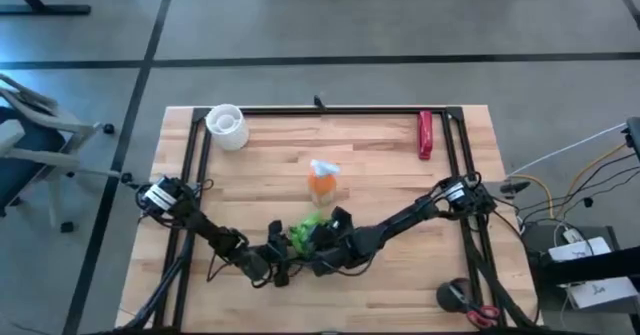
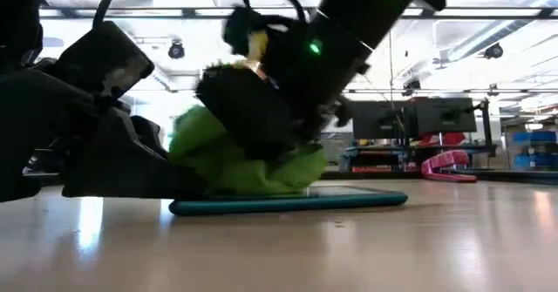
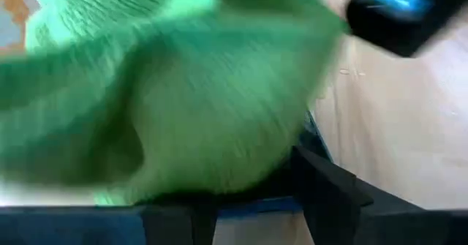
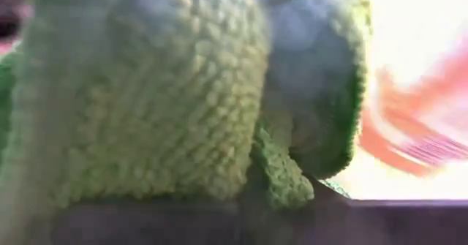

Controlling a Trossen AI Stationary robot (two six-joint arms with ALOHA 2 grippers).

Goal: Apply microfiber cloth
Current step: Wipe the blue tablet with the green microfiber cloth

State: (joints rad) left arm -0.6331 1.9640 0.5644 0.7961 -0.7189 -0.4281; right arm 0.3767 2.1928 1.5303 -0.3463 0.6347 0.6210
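High view: my left gripper (image 1: 272,263) and right gripper (image 1: 322,243) meet a little to the front of table's middle, microfiber cloth (image 1: 306,227) bunched between them; orange spray bottle (image 1: 322,182) just beyond at 12 o'clock.

Low view: cloth (image 2: 235,163) heaped on flat dark slab (image 2: 288,202), right arm bearing down on it.

Left wrist view: cloth (image 3: 161,91) fills frame; my left jaws, cannot tell.

Right wrist view: cloth (image 4: 168,99) close against camera; right jaws, cannot tell.

Judgement: wiping step under way. Next: steady press, sweep across slab without dragging it.

cloth (image 2: 248,166) on slab (image 2: 288,203) | bottle (image 1: 322,182) behind cloth | cup (image 1: 227,126) far-left corner
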